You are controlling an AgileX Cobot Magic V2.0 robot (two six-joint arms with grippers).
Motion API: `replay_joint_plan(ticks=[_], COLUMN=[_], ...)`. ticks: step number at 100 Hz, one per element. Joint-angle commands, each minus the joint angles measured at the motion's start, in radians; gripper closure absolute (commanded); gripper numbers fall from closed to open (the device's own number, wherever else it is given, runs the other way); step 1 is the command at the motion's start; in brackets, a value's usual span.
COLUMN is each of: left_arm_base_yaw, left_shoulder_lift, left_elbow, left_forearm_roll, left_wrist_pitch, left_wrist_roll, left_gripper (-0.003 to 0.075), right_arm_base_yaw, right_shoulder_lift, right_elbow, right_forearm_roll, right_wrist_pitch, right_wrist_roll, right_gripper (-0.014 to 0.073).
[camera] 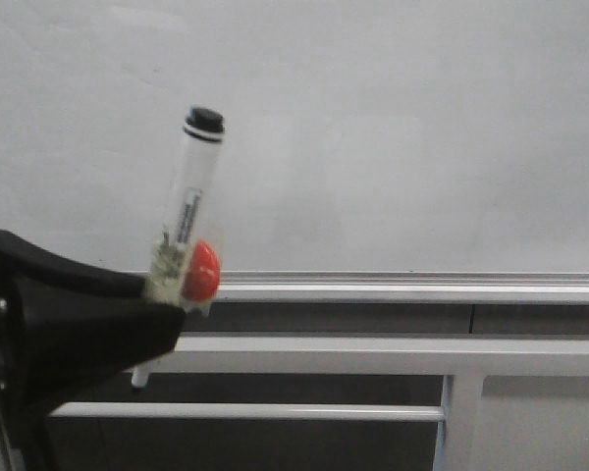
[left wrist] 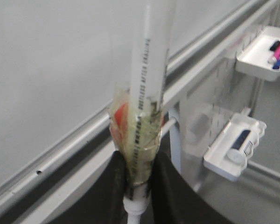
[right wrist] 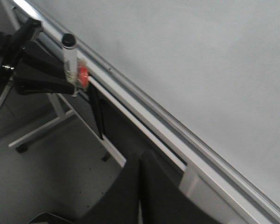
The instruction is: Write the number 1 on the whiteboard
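A marker is pinched in the left hand (camera: 162,294) before the single bare whiteboard (camera: 393,128); the right hand (right wrist: 139,186) looks pressed together, perhaps empty.

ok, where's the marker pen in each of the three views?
Front view: marker pen lower left, tilted, black end up, shut in the left hand, in front of the whiteboard.
Left wrist view: centre, running up out of frame.
Right wrist view: small, upper left.
Shared landmark: the board's silver bottom edge, just behind the pen's taped red patch.
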Motion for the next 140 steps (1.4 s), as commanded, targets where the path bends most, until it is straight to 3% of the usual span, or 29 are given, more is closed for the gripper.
replay_joint_plan(ticks=[1,23,42,49,65,72,140], left_arm_base_yaw=[-0.008,-0.008,-0.008,-0.008,-0.008,-0.008,-0.008], left_shoulder_lift=[-0.015,-0.035,-0.123,-0.157,-0.203,-0.205,-0.205], left_elbow=[-0.045,-0.115,-0.243,-0.259,-0.259,-0.259,-0.333], left_forearm_roll=[0.027,0.046,0.046,0.048,0.134,0.166,0.275], left_wrist_pitch=[0.064,0.176,0.58,0.62,0.645,0.671,0.672], left_wrist_roll=[0.014,0.109,0.246,0.246,0.246,0.246,0.246], left_gripper=[0.0741,0.0741,0.0741,0.0741,0.0741,0.0741,0.0741], right_arm_base_yaw=[0.105,0.352,0.438,0.463,0.478,0.476,0.476], right_shoulder_lift=[0.063,0.191,0.275,0.288,0.304,0.324,0.451], right_elbow=[-0.034,-0.034,-0.034,-0.034,-0.034,-0.036,-0.089], right_forearm_roll=[0.006,-0.206,-0.233,-0.246,-0.265,-0.28,-0.213], right_wrist_pitch=[-0.133,-0.169,-0.198,-0.225,-0.355,-0.395,-0.435], right_wrist_roll=[-0.021,-0.021,-0.021,-0.021,-0.021,-0.021,-0.013], right_gripper=[0.0657,0.0657,0.0624,0.0533,0.0222,0.0174,0.0176])
